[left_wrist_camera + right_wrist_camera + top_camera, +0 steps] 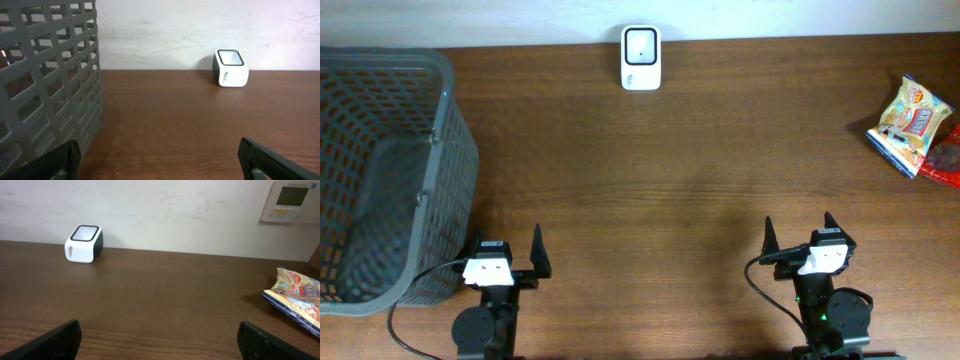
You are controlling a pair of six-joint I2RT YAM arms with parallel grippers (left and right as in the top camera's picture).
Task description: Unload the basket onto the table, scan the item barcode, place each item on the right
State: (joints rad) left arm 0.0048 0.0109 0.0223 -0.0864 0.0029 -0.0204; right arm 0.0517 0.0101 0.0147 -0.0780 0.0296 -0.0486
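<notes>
while the left pincer (507,240) and right pincer (798,225) gape empty at the bottom edge, a snack packet (912,122) lies far right, a scanner (641,58) top centre.

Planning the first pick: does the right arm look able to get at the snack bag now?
Probably yes. The right gripper is open, and only bare table lies between it and the snack bag at the far right. Its reach is untested.
</notes>
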